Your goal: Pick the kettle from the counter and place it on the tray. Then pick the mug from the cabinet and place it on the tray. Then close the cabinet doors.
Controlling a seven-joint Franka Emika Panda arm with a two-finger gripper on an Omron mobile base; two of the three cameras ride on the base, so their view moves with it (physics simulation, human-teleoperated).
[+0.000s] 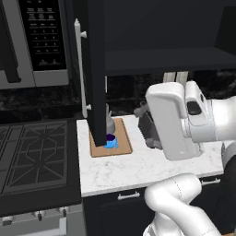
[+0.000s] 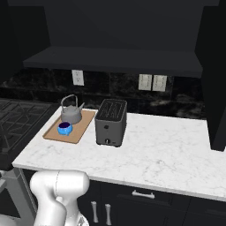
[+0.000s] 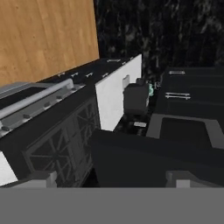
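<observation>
Two items, kettle (image 2: 71,114) and mug (image 2: 65,128), on our tray (image 2: 82,128); hand (image 3: 113,177) wide, empty.

An open black cabinet door (image 1: 94,73) with a silver bar handle hangs over the white marble counter (image 1: 152,166). Below its lower edge lies the tan tray (image 1: 120,146), with the blue mug (image 1: 110,140) on it and the grey kettle (image 1: 110,123) partly hidden behind the door. A microwave (image 1: 34,41) sits above the black stovetop (image 1: 32,156) at left. The white arm (image 1: 184,120) fills the right.
</observation>
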